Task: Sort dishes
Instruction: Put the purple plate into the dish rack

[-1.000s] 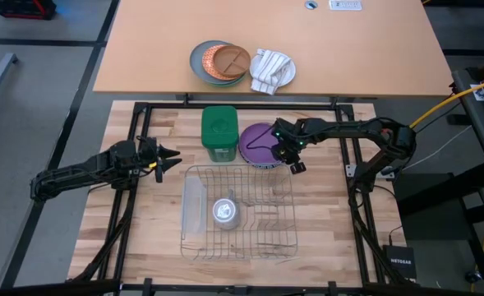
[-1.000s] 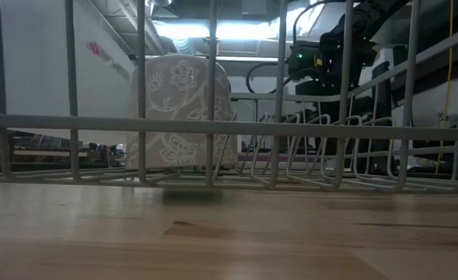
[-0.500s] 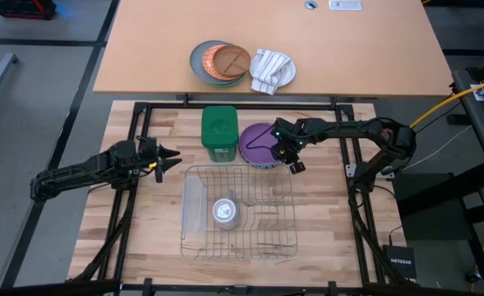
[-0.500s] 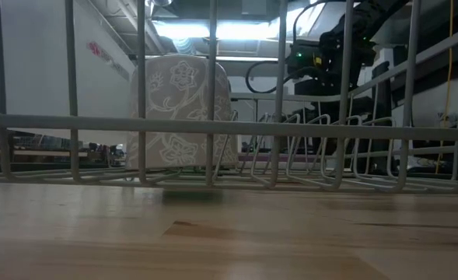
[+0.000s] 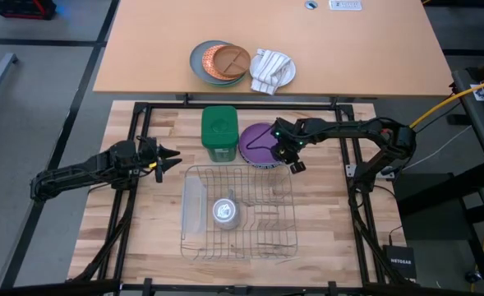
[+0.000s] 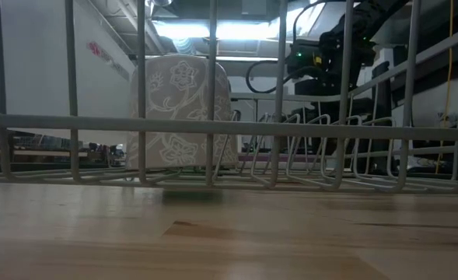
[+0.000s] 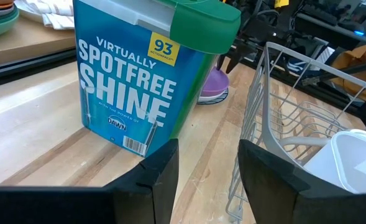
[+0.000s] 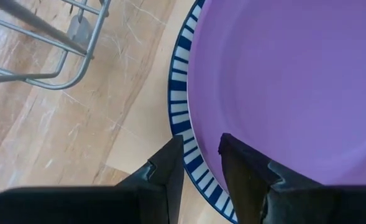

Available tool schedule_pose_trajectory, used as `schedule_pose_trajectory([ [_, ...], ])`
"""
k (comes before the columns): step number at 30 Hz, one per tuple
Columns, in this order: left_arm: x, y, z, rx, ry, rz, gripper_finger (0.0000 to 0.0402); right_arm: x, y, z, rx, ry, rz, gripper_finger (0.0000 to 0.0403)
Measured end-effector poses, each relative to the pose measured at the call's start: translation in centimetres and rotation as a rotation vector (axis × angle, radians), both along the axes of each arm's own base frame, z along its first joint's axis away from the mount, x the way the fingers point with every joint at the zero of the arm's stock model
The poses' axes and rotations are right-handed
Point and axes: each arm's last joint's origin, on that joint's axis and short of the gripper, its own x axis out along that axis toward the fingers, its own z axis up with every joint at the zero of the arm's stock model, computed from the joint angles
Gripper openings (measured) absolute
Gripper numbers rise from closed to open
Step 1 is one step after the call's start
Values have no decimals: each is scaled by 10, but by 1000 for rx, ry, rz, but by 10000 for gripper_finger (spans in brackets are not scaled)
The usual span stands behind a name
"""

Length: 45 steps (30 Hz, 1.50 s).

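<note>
Left gripper, centre-left of high view, waiting beside green detergent tub; jaws parted, empty. Wire rack lower centre, one patterned cup inside. Purple plate centre, stacked on striped plate; two visible, plain white unseen. Right gripper over stack's rim, jaws narrowly parted, empty. Best approach, judged: straddle purple rim only, close, lift clear of striped one.

purple plate, blue-striped plate

A round purple dinner plate lies flat on top of a white plate with dark radial stripes. The stack sits on the wooden desk, just beside the wire rack.
</note>
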Motion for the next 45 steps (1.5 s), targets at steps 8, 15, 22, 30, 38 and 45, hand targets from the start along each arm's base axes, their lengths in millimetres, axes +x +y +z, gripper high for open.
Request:
schedule_pose_trajectory([
  [8,0,0,0,0,0,0,155,2,-1,-10,15,45,-4,111],
  [15,0,0,0,-4,0,0,155,8,-3,-20,30,32,-2,110],
  [22,0,0,0,-3,0,1,155,10,-3,-19,20,22,-2,110],
  [30,0,0,0,-4,0,1,155,9,-3,-19,23,30,-2,109],
  [38,0,0,0,-4,0,1,155,7,-3,-17,32,73,-8,31],
  [45,0,0,0,-11,-3,3,155,8,-3,-1,63,137,-40,24],
])
